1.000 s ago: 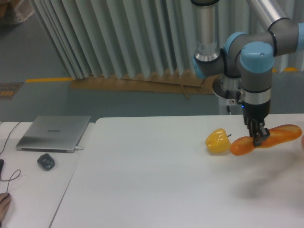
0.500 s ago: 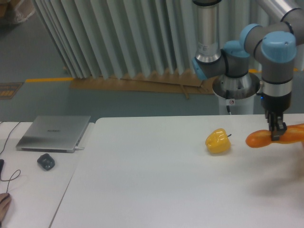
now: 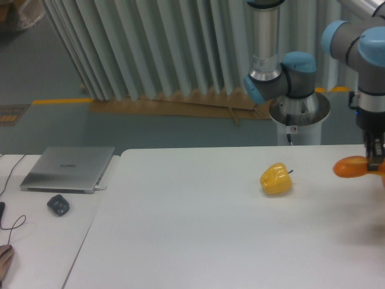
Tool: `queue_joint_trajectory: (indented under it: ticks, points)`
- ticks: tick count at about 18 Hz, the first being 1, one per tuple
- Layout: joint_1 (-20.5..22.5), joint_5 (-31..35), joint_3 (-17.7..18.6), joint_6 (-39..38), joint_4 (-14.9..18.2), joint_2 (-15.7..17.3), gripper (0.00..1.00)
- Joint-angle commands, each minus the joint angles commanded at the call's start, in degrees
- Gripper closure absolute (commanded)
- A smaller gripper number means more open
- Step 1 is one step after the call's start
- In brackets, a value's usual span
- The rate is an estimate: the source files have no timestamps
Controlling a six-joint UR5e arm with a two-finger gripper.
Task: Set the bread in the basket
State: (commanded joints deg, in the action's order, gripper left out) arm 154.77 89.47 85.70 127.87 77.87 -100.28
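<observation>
Bread (image 3: 351,167) glossy; table (image 3: 198,235) matt; laptop (image 3: 68,168) — likely brushed metal.

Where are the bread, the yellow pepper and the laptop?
bread (image 3: 350,167): fixed camera, its orange end left of the hand.
yellow pepper (image 3: 276,179): fixed camera, middle of its body.
laptop (image 3: 68,167): fixed camera, middle of its closed lid.

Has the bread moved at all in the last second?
Yes. The bread, held in the gripper, has gone right, away from the yellow pepper, and now runs off frame.
</observation>
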Motion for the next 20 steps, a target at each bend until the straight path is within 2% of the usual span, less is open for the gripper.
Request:
queue_joint_trajectory:
  ticks: [6, 10, 15, 20]
  points:
    - [3.7, -0.1, -1.8, 5.9, -0.5, -3.9, 0.71]
    - [5.8, 0.0, -2.3, 9.1, -4.1, -6.4, 0.71]
    - [8.4, 0.0, -2.5, 12.7, -6.9, -8.4, 0.71]
    - [9.5, -0.1, -2.5, 13.5, -7.0, -10.1, 0.71]
